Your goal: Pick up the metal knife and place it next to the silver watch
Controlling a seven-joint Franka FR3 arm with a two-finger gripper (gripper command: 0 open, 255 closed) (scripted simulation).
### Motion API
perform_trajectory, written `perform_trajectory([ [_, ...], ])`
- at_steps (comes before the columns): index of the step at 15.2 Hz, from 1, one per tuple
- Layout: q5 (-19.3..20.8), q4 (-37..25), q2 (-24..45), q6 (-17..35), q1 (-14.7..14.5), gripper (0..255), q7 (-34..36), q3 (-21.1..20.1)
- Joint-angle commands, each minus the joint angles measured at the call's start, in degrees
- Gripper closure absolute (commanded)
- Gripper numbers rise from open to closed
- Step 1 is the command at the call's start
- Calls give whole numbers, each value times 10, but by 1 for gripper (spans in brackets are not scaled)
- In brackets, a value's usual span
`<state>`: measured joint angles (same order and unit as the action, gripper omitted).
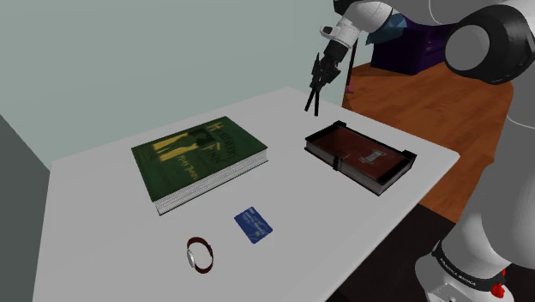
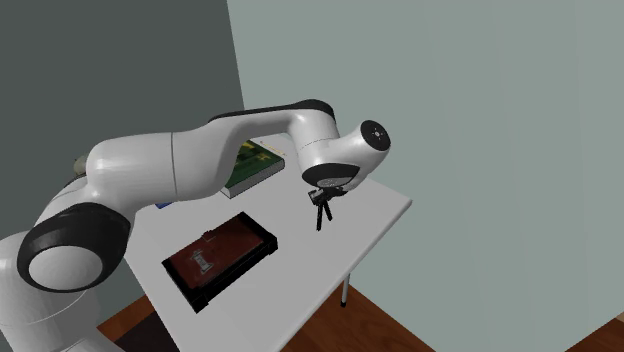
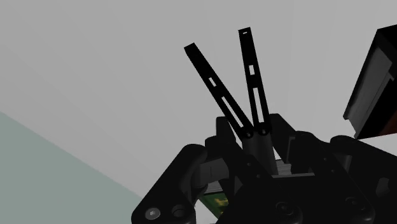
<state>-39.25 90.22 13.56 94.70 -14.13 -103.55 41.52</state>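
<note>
— What colour is the arm (image 2: 180, 165)?

— White, in smooth rounded shells, with dark bands (image 2: 60, 250) at the joints. One joint face is a big dark grey disc (image 1: 480, 50).

— Any markings?

— A black ring (image 1: 467, 273) near the foot of the arm carries small white lettering, too small to read. A little red mark (image 1: 500, 290) sits beside it.

— And at the wrist?

— A round black cap (image 2: 372, 135) with a pale dot at its centre closes the last white shell. The gripper (image 3: 254, 133) is black all over, blocky and angular. Its housing has a round recess (image 3: 151, 213) like a screw head.
</note>
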Motion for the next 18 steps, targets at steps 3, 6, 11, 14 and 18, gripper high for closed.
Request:
perform_trajectory([
  [3, 1, -23, 1, -20, 3, 255, 10, 1],
  [6, 0, -47, 3, -40, 8, 255, 20, 2],
  [11, -4, -93, 10, -77, 18, 255, 37, 3],
  [14, -10, -124, 17, -100, 26, 255, 47, 3],
  [18, -20, -169, 29, -133, 40, 255, 60, 3],
])
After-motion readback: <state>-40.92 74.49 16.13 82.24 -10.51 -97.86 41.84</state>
